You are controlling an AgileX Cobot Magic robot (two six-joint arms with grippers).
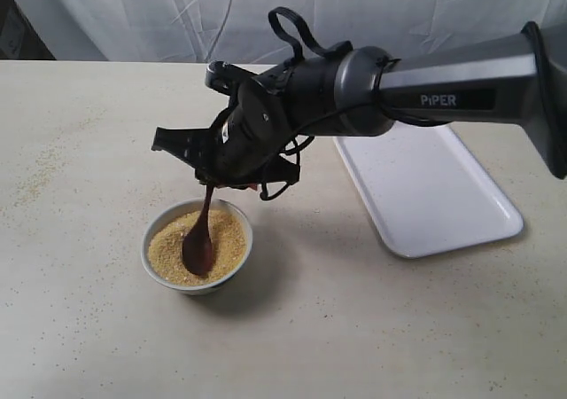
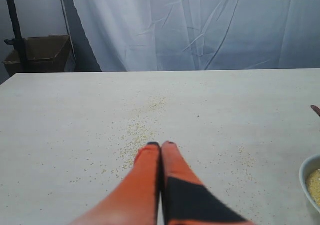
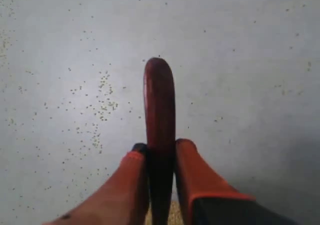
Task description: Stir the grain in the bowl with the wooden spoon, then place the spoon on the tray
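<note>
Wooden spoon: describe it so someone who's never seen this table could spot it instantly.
On the pale table, beside the white tray, sits a small white bowl of golden grain. The wooden spoon stands in it, head down in the grain, handle held from above by the right gripper. It is the only dark reddish-brown thing there.

Right arm [image 1: 461,78]: dark grey tubular link with white "PiPER" lettering [image 1: 438,100] just beside the rounded black wrist housing [image 1: 354,89]; thin black cables [image 1: 306,37] loop over that housing. Right gripper [image 3: 161,145] and left gripper [image 2: 161,145]: orange fingers [image 2: 142,185] with black patches (tips edged black).
</note>
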